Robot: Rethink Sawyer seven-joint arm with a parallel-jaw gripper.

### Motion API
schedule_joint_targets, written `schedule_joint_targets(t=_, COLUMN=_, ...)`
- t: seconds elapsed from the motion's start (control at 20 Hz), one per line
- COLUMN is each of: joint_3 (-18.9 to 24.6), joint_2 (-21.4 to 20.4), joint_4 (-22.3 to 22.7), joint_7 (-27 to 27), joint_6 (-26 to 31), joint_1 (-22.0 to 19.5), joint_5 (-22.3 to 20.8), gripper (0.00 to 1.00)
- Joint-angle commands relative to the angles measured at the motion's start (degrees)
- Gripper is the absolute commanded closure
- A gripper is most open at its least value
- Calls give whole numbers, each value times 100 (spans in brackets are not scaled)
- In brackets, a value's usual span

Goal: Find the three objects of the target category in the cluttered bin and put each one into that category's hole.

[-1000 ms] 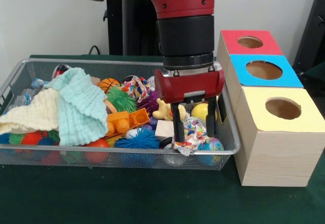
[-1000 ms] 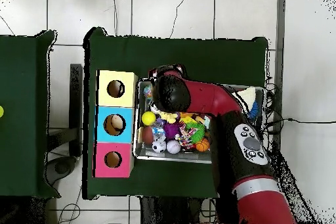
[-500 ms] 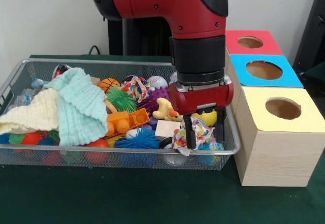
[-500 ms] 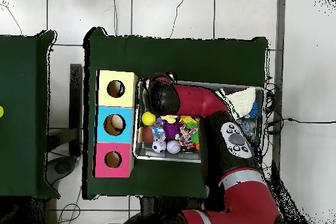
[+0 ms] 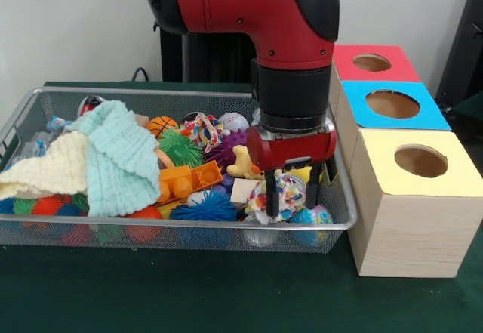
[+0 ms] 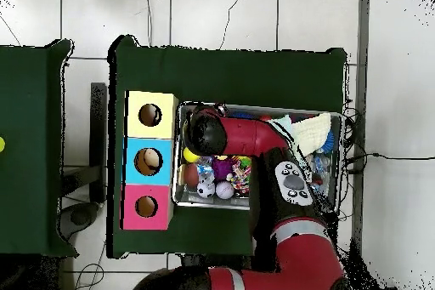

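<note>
The gripper (image 5: 288,197) is closed on a spotted fabric piece (image 5: 287,194) at the bin's (image 5: 189,226) lower-right corner, barely clear of the clutter. The yellow box's hole (image 5: 420,161) lies to the right in frame (slightly higher), so the carry likely goes rightward over the rim.

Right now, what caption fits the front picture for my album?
Red robot gripper pinches a spotted fabric piece in the toy-filled wire bin beside the yellow-faced box.

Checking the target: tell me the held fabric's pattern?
Multicolour spots on white fabric; front view shows it best.
</note>
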Motion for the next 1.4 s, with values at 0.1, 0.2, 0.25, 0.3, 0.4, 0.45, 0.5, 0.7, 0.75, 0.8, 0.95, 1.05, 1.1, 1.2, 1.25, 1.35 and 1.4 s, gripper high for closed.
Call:
schedule_joint_targets(t=0.1, joint_3=-463, joint_2=285, joint_4=-265, joint_7=746, joint_6=818, joint_1=69, joint_5=-70, gripper=0)
schedule_joint_targets(t=0.2, joint_3=-492, joint_2=315, joint_4=-272, joint_7=739, joint_6=793, joint_1=82, joint_5=-67, gripper=0)
schedule_joint_targets(t=0.25, joint_3=-511, joint_2=326, joint_4=-285, joint_7=744, joint_6=795, joint_1=104, joint_5=-59, gripper=0)
schedule_joint_targets(t=0.3, joint_3=-586, joint_2=295, joint_4=-284, joint_7=752, joint_6=863, joint_1=149, joint_5=-63, gripper=0)
schedule_joint_targets(t=0.4, joint_3=-612, joint_2=248, joint_4=-259, joint_7=696, joint_6=917, joint_1=143, joint_5=-79, gripper=0)
schedule_joint_targets(t=0.45, joint_3=-609, joint_2=248, joint_4=-267, joint_7=654, joint_6=926, joint_1=136, joint_5=-92, gripper=0)
schedule_joint_targets(t=0.5, joint_3=-613, joint_2=256, joint_4=-261, joint_7=642, joint_6=924, joint_1=131, joint_5=-95, gripper=0)
schedule_joint_targets(t=0.7, joint_3=-527, joint_2=273, joint_4=-159, joint_7=740, joint_6=805, joint_1=20, joint_5=34, gripper=100)
schedule_joint_targets(t=0.75, joint_3=-527, joint_2=296, joint_4=-201, joint_7=704, joint_6=845, joint_1=15, joint_5=30, gripper=100)
schedule_joint_targets(t=0.8, joint_3=-522, joint_2=298, joint_4=-219, joint_7=669, joint_6=911, joint_1=16, joint_5=29, gripper=100)
schedule_joint_targets(t=0.95, joint_3=-508, joint_2=305, joint_4=-273, joint_7=563, joint_6=1111, joint_1=18, joint_5=29, gripper=100)
schedule_joint_targets(t=1.05, joint_3=-467, joint_2=286, joint_4=-265, joint_7=576, joint_6=1151, joint_1=21, joint_5=67, gripper=100)
schedule_joint_targets(t=1.1, joint_3=-468, joint_2=279, joint_4=-254, joint_7=609, joint_6=1138, joint_1=23, joint_5=82, gripper=100)
schedule_joint_targets(t=1.2, joint_3=-471, joint_2=269, joint_4=-271, joint_7=671, joint_6=1175, joint_1=41, joint_5=124, gripper=100)
schedule_joint_targets(t=1.25, joint_3=-471, joint_2=253, joint_4=-279, joint_7=693, joint_6=1204, joint_1=58, joint_5=139, gripper=100)
schedule_joint_targets(t=1.35, joint_3=-452, joint_2=77, joint_4=-171, joint_7=723, joint_6=1326, joint_1=53, joint_5=189, gripper=100)
schedule_joint_targets(t=1.4, joint_3=-431, joint_2=-27, joint_4=-102, joint_7=733, joint_6=1378, joint_1=49, joint_5=214, gripper=100)
